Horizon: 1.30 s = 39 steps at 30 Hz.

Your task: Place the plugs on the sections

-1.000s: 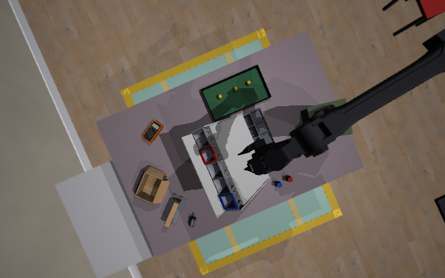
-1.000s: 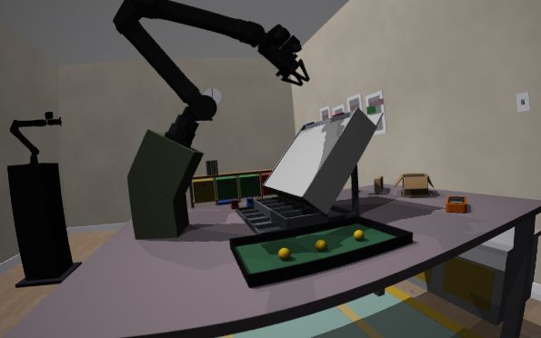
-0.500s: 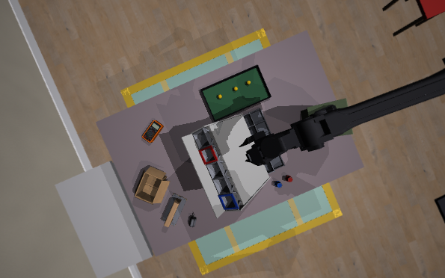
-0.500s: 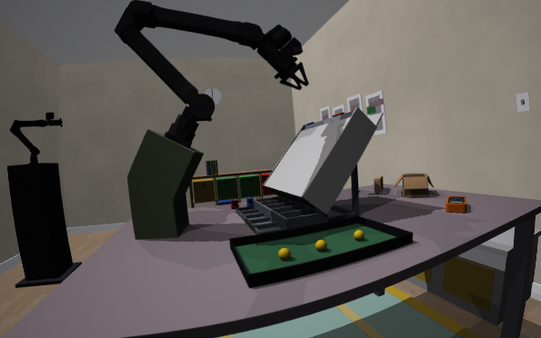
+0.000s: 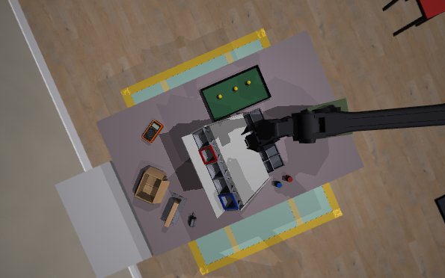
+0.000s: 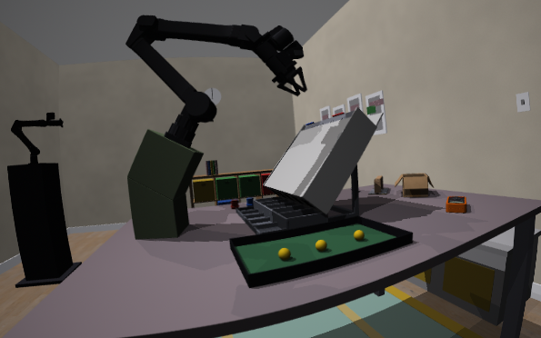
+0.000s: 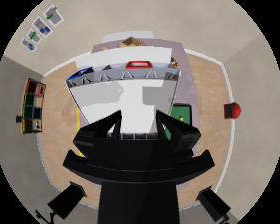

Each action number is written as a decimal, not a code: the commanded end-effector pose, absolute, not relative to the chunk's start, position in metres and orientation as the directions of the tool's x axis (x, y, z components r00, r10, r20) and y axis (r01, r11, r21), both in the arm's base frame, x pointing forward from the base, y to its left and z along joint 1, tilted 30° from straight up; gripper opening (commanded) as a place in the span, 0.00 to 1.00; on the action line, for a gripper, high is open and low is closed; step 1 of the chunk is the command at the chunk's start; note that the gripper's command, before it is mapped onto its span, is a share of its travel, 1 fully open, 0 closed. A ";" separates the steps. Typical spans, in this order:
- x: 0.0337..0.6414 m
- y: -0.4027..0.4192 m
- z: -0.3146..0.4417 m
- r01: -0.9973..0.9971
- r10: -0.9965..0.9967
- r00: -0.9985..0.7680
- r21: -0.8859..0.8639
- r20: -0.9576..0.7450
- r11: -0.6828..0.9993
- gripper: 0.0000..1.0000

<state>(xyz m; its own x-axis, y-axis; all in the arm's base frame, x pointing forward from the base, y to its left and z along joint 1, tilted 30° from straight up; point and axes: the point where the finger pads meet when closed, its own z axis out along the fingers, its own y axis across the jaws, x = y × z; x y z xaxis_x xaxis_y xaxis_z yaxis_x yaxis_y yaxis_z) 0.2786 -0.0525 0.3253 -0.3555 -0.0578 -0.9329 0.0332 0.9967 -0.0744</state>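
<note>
The black, angular pincer [image 5: 245, 137] [image 6: 302, 93] [image 7: 138, 113] hangs half open, holding nothing, above the smooth, slanted white cover [image 5: 238, 149] [image 6: 299, 156] [image 7: 133, 102]; stubby red plug [image 5: 289, 178] [image 6: 235, 203] and blue plug [image 5: 278, 184] [image 6: 249, 202] stand on the mauve table [image 5: 312, 67] [image 6: 161, 277] [image 7: 188, 75].

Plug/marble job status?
Nothing looks done: the red plug and blue plug stand on the table, and three yellow marbles sit in the green tray. Nothing in hand: the gripper is open. Left: finding both outlet sections, placing both plugs.
</note>
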 end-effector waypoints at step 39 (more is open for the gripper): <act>0.254 -0.278 0.136 0.036 -0.071 -0.727 -0.142 -0.683 0.989 0.56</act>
<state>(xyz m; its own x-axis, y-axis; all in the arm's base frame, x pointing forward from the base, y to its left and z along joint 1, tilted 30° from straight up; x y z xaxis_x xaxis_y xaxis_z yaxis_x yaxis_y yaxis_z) 0.2433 -0.2546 0.1232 -0.7356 0.0056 -0.6774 0.0704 0.9952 -0.0682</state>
